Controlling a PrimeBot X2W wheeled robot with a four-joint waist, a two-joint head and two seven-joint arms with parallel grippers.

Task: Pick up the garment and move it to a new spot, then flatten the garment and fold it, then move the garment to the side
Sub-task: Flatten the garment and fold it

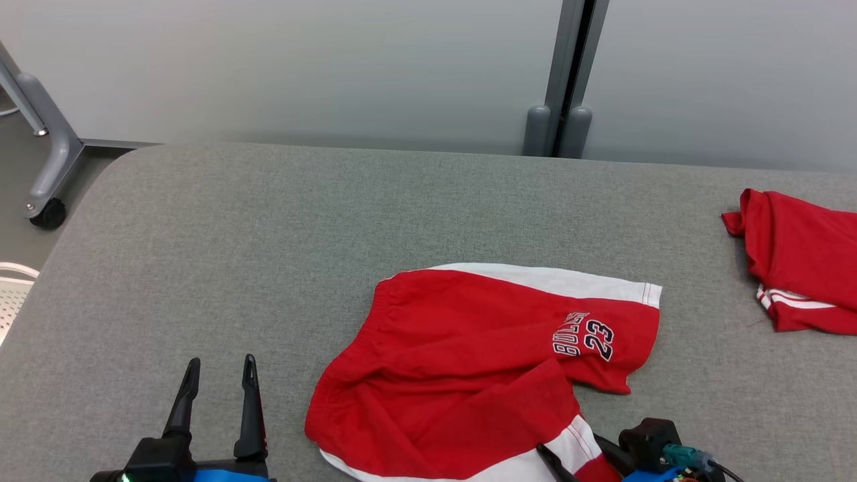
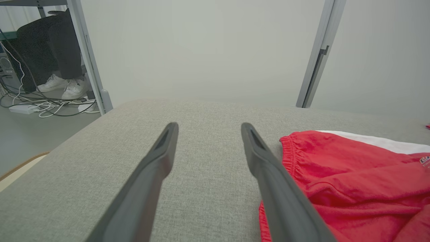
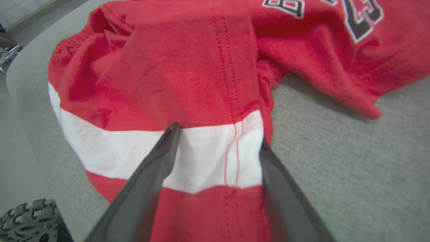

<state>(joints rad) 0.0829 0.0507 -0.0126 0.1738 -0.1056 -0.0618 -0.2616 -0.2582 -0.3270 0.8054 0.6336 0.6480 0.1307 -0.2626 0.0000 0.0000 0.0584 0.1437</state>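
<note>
We read "BULLS" curved above the number "23", in dark characters edged white, on one leg of the red shorts (image 1: 469, 355); the right wrist view crops this lettering (image 3: 364, 16).

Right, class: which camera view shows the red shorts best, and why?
The head view: the red shorts lie nearly whole on the grey table. The left wrist view catches their waistband end; the right wrist view, a close-up of one white stripe.

Your left gripper (image 1: 221, 361) has its fingers spread over the bare grey surface (image 1: 201, 254), with the red shorts (image 1: 469, 361) just to its right. Your right gripper (image 1: 568, 443), fingers apart, is at the shorts' white-striped leg. Further right lies another red garment (image 1: 803, 254).
</note>
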